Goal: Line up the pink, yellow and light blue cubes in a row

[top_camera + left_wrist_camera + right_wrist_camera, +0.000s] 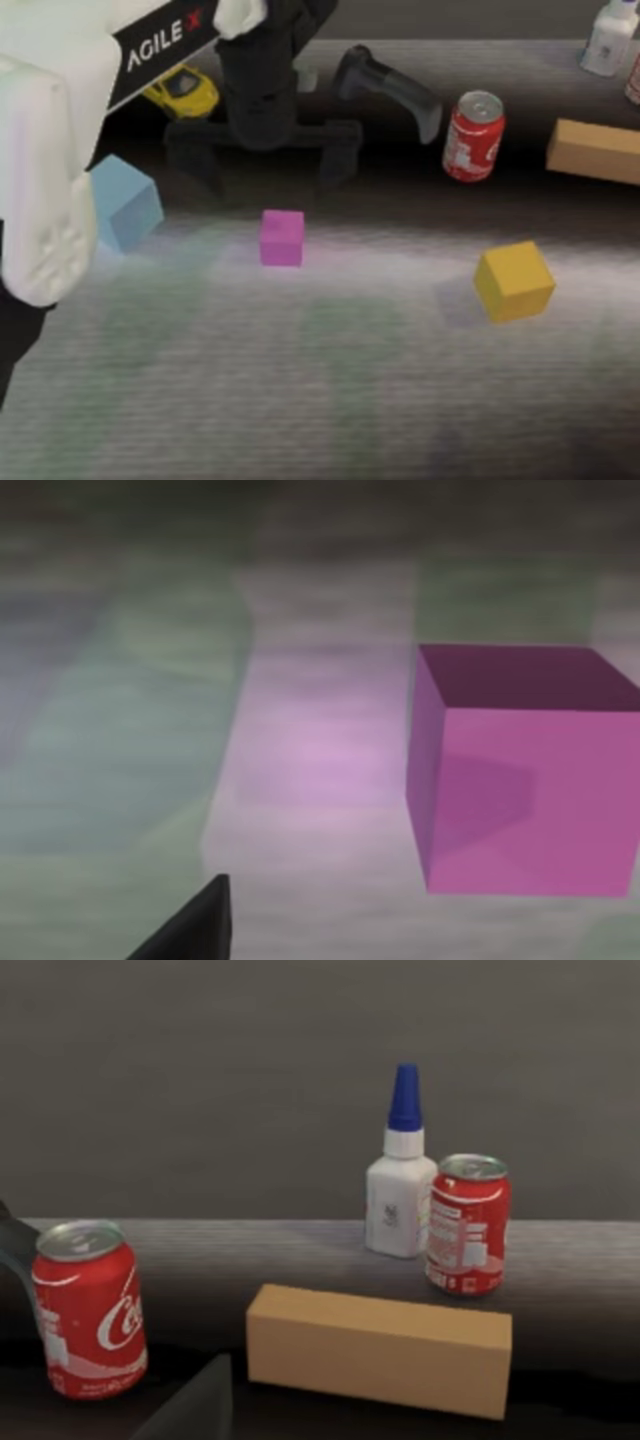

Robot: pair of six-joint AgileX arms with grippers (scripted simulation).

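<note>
The left gripper (268, 165) hangs over the far middle of the table with its two dark fingers spread wide apart, empty. The pink cube (282, 238) sits on the table just in front of that gap, nearer the right finger than the left, and touches neither. In the left wrist view the pink cube (520, 770) is close and whole, with one dark fingertip (195, 925) poking in well to its side.

The light blue cube (125, 202) lies toward the table's left, partly covered by the white left arm, so only part of it shows. The yellow cube (514, 281) sits turned a little, well to the right of the pink one (the three are not in a row).

The right gripper does not appear in the top view; the right wrist view shows only a grey sliver at its lower edge, probably one finger, so I cannot tell how its jaws stand.

Counted: three cubes, one of each colour; two red cans (88, 1310) (468, 1222); one tan box (380, 1348); one white bottle with a blue cap (400, 1180); one yellow toy car (183, 90), half hidden behind the left arm; and one dark handled object (390, 90) that I cannot identify.
</note>
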